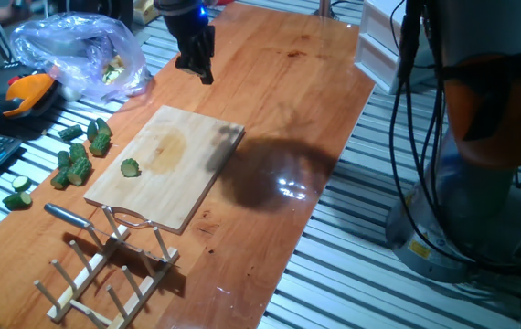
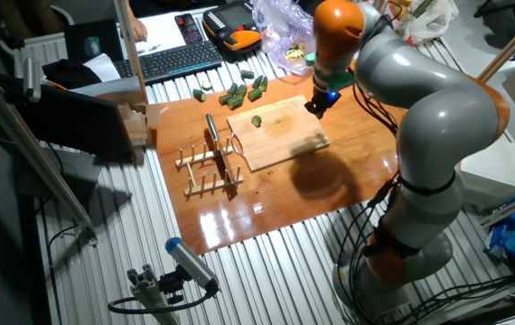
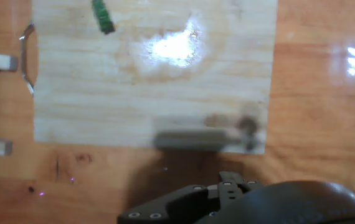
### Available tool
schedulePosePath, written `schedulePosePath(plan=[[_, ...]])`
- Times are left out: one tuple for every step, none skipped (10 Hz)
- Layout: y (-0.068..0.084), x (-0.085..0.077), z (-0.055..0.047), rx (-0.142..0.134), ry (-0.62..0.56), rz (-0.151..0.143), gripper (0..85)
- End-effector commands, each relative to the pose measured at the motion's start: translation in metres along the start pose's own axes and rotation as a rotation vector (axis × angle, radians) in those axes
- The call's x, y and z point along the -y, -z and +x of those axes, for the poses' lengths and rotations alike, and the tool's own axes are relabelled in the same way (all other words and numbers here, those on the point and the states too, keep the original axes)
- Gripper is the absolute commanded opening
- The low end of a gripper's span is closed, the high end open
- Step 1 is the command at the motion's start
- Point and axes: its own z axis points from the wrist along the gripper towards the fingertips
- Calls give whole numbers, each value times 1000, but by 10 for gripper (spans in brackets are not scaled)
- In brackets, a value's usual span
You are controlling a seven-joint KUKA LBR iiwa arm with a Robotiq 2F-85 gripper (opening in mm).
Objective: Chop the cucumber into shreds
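Cucumber [image 1: 130, 167]: I see 1 whole slice on the board [image 1: 183, 155], near its rack-side edge.
Shreds: none on the board that I can make out.
Knife [image 1: 67, 216]: at the rack, untouched.
Gripper [image 1: 196, 66]: high over the tabletop [image 1: 270, 219], nothing visibly held; open or closed, I cannot tell.
Progress: chopping not started, I judge.

The claw [image 2: 319, 104] hangs over the wooden board [image 2: 280, 135] at upper centre; the cucumber [image 2: 257, 120] lies on the board's left part.

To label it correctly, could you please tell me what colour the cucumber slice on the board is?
The cucumber is green with a darker rind, clearest in one fixed view.
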Motion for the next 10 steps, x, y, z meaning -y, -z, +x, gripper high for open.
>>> schedulePosePath(plan=[[0, 0, 0, 15, 45, -16, 0], [0, 0, 0, 52, 43, 50, 0], [0, 0, 0, 39, 32, 54, 0], [0, 0, 0, 23, 17, 44, 0], [0, 0, 0, 11, 7, 25, 0], [0, 0, 0, 5, 3, 9, 0], [2, -5, -5, -11, 5, 1, 0], [8, -28, -22, -16, 3, 20, 0], [20, -63, -42, -21, -15, 56, 0], [32, -93, -58, -33, -11, 81, 0]])
